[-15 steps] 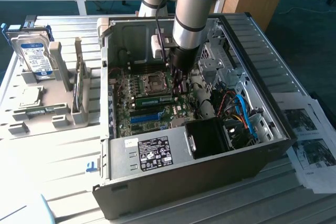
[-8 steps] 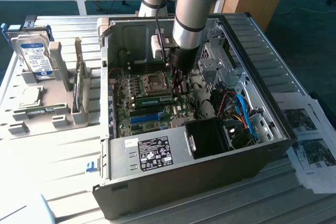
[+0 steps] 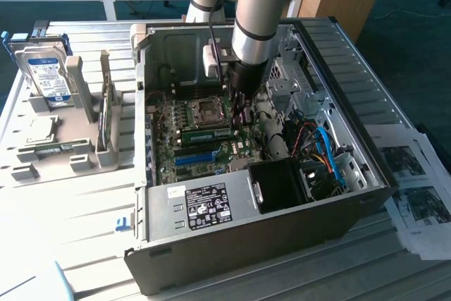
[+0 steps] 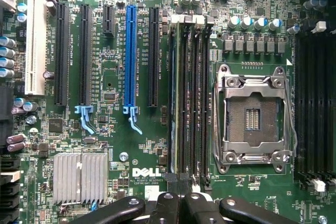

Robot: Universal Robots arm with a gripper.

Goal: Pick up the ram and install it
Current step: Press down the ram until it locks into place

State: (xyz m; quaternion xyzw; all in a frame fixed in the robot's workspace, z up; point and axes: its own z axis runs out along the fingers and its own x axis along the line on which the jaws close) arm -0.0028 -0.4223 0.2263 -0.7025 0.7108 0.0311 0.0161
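- Leftmost in the exterior view, a boxy silver hard drive with a blue-white label [image 3: 46, 75] stands tilted in a grey moulded parts holder [image 3: 84, 89] on the slatted metal table [image 3: 70, 209].
- A square silver processor chip [image 3: 39, 129] lies flat in the holder, just below the drive.
- Next comes the open black desktop computer case [image 3: 232, 244], lying on its side, with the green motherboard [image 3: 169, 139] exposed inside.
- The ram [image 3: 208, 134], a long, thin green memory stick, stands on edge in a slot on the board, between the square metal processor socket [image 3: 209, 109] and a long blue expansion slot [image 3: 194, 158].
- The black gripper [image 3: 242, 114] on the silver-and-blue robot arm [image 3: 257, 12] hangs inside the case, by the stick's end on the exterior view's right.
- Red, black and blue cables [image 3: 320, 149] sit in the case beyond the arm; printed paper sheets [image 3: 416, 188] lie on the table past it.
- Wrist view: the blue slot [image 4: 130, 59], then the ram [image 4: 181, 98] edge-on in the black memory slots, then the socket [image 4: 254, 114].
- The gripper [image 4: 178, 182] is drawn together over one end of the stick, nothing seen between the fingers; contact with the stick cannot be told.
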